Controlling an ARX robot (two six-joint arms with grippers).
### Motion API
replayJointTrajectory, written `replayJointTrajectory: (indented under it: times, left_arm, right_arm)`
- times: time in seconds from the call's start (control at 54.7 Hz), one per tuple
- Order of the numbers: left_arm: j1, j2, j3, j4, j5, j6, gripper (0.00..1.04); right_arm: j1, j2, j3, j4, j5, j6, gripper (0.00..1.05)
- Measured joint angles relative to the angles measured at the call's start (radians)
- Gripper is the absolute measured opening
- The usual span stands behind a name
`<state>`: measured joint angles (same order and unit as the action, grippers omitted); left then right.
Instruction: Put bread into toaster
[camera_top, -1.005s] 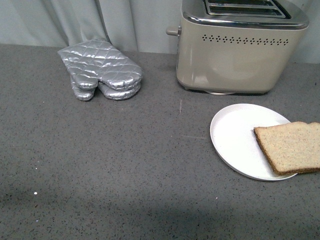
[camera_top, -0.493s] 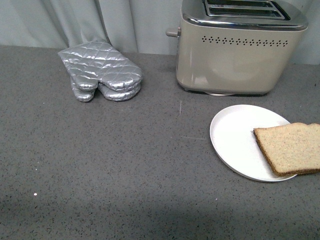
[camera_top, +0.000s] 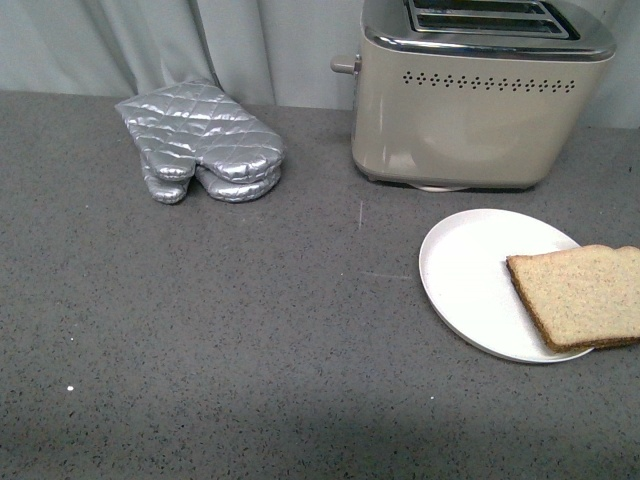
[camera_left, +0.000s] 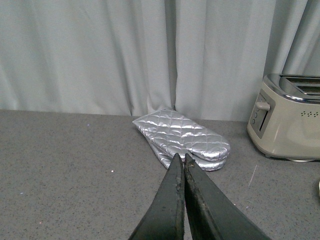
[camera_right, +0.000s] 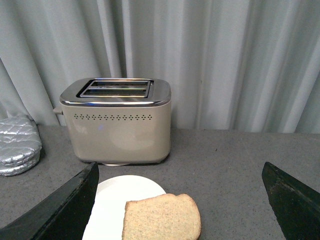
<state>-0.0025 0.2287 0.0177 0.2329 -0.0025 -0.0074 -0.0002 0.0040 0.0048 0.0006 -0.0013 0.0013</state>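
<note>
The bread is a light brown slice lying on the right part of a round white plate, hanging over its right rim. It also shows in the right wrist view. The beige toaster stands upright behind the plate, two empty slots on top; it shows in the right wrist view and at the edge of the left wrist view. My right gripper is open, wide apart, high over the counter, short of the bread. My left gripper is shut and empty, over the grey counter short of the mitt. Neither arm shows in the front view.
A silver quilted oven mitt lies at the back left of the grey counter; it also shows in the left wrist view. A pale curtain hangs along the back edge.
</note>
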Motion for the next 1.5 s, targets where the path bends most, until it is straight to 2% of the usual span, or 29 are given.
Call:
replayJointTrajectory:
  times: [0.256,0.329,0.475,0.548,0.603,0.658,0.731,0.768,0.877,0.914,1.097,1.261,1.499]
  left_arm:
    - [0.000,-0.066,0.000,-0.066,0.000,0.000,0.04]
    - [0.000,-0.172,0.000,-0.208,0.002,0.000,0.04]
    - [0.000,-0.223,0.000,-0.229,0.002,0.000,0.04]
    - [0.000,-0.223,0.000,-0.231,0.002,0.000,0.19]
    - [0.000,-0.224,0.000,-0.232,0.002,0.000,0.32]
    - [0.000,-0.225,0.000,-0.232,0.002,0.000,0.41]
    - [0.000,-0.225,0.000,-0.232,0.002,0.000,0.59]
    - [0.000,-0.225,0.000,-0.232,0.002,0.000,0.68]
    - [0.000,-0.225,0.000,-0.232,0.002,0.000,0.94]
    - [0.000,-0.225,0.000,-0.232,0.002,0.000,0.98]
    - [0.000,-0.225,0.000,-0.232,0.002,0.002,0.98]
    - [0.000,-0.225,0.000,-0.232,0.002,0.002,0.98]
    - [0.000,-0.225,0.000,-0.232,0.002,0.002,0.98]
  right_arm:
    - [0.000,0.000,0.000,0.000,0.000,0.000,0.95]
    - [0.000,0.000,0.000,0.000,0.000,0.000,0.95]
    - [0.000,0.000,0.000,0.000,0.000,0.000,0.95]
    - [-0.001,0.045,0.023,-0.060,0.018,-0.045,0.95]
    - [-0.032,0.192,0.048,-0.028,-0.010,-0.082,0.95]
    - [-0.080,0.377,0.071,0.074,-0.055,-0.100,0.95]
    - [-0.187,0.725,0.147,0.279,-0.121,-0.094,0.95]
    - [-0.226,0.867,0.201,0.311,-0.158,-0.081,0.95]
    - [-0.314,1.303,0.396,0.271,-0.276,-0.056,0.95]
    - [-0.332,1.407,0.451,0.237,-0.302,-0.052,0.95]
    - [-0.379,1.681,0.632,0.104,-0.393,-0.064,0.95]
    - [-0.380,1.851,0.753,0.035,-0.438,-0.103,0.95]
    - [-0.325,2.023,0.843,0.066,-0.475,-0.033,0.95]
